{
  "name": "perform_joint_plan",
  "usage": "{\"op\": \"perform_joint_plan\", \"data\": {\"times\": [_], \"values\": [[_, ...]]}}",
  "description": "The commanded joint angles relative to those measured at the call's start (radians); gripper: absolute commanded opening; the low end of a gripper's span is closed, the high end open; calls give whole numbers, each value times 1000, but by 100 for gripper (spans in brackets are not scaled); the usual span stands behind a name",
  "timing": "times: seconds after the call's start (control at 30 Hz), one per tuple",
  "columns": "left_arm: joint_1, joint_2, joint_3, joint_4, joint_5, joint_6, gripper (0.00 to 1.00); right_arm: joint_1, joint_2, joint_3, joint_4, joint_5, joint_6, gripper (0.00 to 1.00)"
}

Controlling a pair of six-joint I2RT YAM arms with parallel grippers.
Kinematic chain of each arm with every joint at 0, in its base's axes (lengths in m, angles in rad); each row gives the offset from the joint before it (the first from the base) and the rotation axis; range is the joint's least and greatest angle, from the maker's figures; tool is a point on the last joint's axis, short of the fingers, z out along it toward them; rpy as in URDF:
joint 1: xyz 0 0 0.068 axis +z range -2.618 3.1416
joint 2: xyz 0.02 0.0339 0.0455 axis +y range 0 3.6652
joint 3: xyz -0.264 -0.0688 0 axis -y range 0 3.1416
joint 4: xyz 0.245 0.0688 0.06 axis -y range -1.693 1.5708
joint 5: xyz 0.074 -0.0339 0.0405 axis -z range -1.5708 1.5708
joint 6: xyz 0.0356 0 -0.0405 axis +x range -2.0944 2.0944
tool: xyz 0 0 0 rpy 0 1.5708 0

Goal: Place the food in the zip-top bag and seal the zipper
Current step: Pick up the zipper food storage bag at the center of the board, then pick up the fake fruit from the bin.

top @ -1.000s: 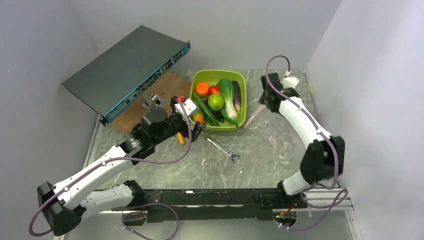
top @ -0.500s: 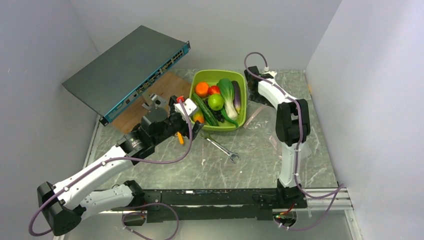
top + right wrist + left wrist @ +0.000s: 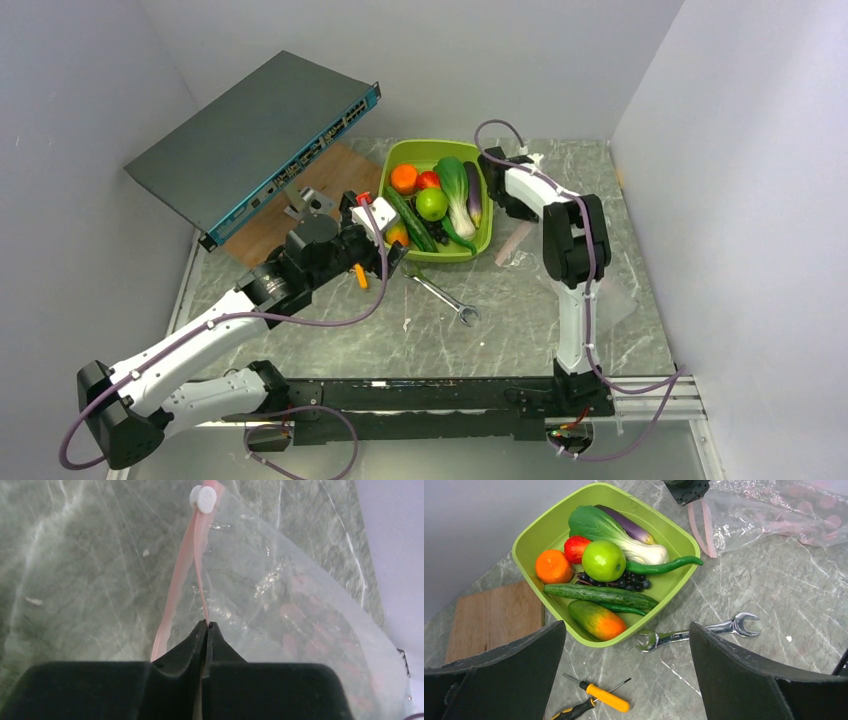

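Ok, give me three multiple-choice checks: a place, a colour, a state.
1. Where is the wrench? A on the table beside the tub; B inside the tub; C on the wooden board.
2. What colour is the zipper? A blue; B pale pink; C green.
3. How is the right gripper? A open; B shut on the wrench; C shut on the zipper.
Answers: 1 A, it lies on the stone; 2 B, the strip is pink; 3 C, it pinches the strip.

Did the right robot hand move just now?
Yes. The right gripper moved down and closed, and it is pinching the pink zipper.
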Motion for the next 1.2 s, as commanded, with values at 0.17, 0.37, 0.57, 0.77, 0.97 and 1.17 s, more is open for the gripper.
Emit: {"op": "perform_joint_plan", "data": {"times": [0.17, 0.37, 0.57, 0.77, 0.97, 1.17], "values": [[-6, 20, 51, 8, 3, -1, 99, 24, -414, -301, 169, -5, -139, 0], [-5, 53, 67, -7, 11, -8, 99, 25, -943, -749, 602, -328, -365, 0], [-6, 81, 57, 4, 18, -35, 99, 26, -1250, -978, 757, -521, -308, 0], [-5, 196, 132, -68, 86, -238, 99, 25, -1228, -936, 656, -512, -264, 0], [-3, 329, 157, 29, 213, -735, 99, 25, -1203, -870, 560, -483, -266, 0], [-2, 495, 174, 260, 286, -1127, 93, 26, -1202, -879, 555, -516, -247, 0]]}}
